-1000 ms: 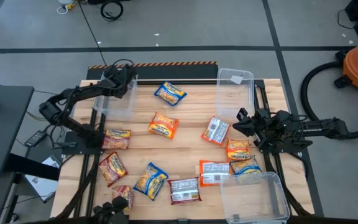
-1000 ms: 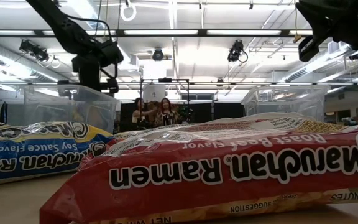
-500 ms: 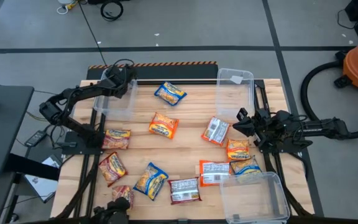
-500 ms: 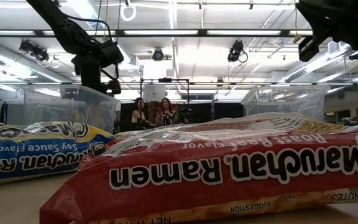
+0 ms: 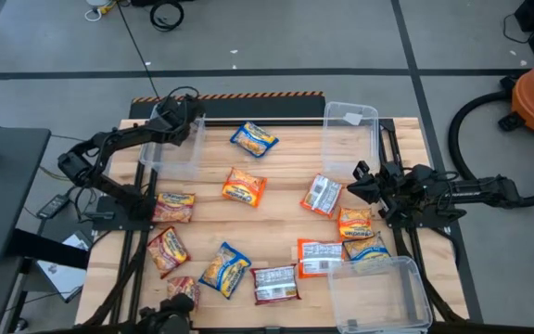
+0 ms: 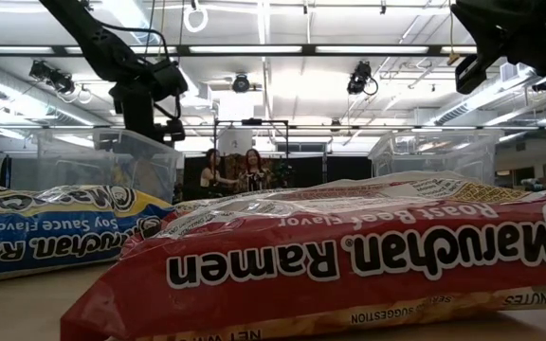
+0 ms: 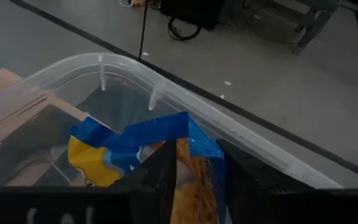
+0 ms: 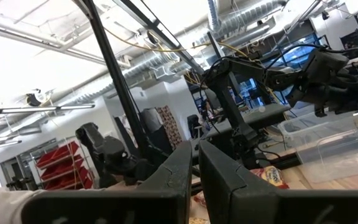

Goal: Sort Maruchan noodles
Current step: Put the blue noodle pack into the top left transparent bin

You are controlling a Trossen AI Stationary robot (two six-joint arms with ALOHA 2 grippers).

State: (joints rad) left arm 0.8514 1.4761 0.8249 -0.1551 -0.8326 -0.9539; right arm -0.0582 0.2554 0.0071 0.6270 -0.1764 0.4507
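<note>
Maruchan noodle packets lie scattered flat on the wooden table point(image 5: 286, 218): a blue-and-yellow one point(image 5: 254, 138), an orange one point(image 5: 244, 186), a red one point(image 5: 274, 283) and several more. My left gripper point(image 5: 191, 123) hangs over the far-left clear bin point(image 5: 170, 153), open, with a blue-and-yellow packet point(image 7: 166, 134) standing between its fingers point(image 7: 197, 186). My right gripper point(image 5: 355, 181) hovers shut at the table's right side, pointing toward the middle, with nothing in it point(image 8: 194, 180). My left gripper's fingers point(image 7: 166, 180) stand on either side of the blue-and-yellow packet's upper end point(image 7: 197, 168), slanting down from above over the bin. Whether they still touch it, I cannot tell. The packet's crumpled lower part point(image 7: 98, 155) reaches down inside the bin's wall.
A second clear bin point(image 5: 350, 139) stands at the far right and a third point(image 5: 378, 292) at the near right corner. In the low view a red packet point(image 6: 349, 256) and a blue one point(image 6: 55, 237) lie close in front. People show in the room behind.
My left gripper has stayed over the far-left bin and its wrist has turned a little. No packet on the table has moved.
</note>
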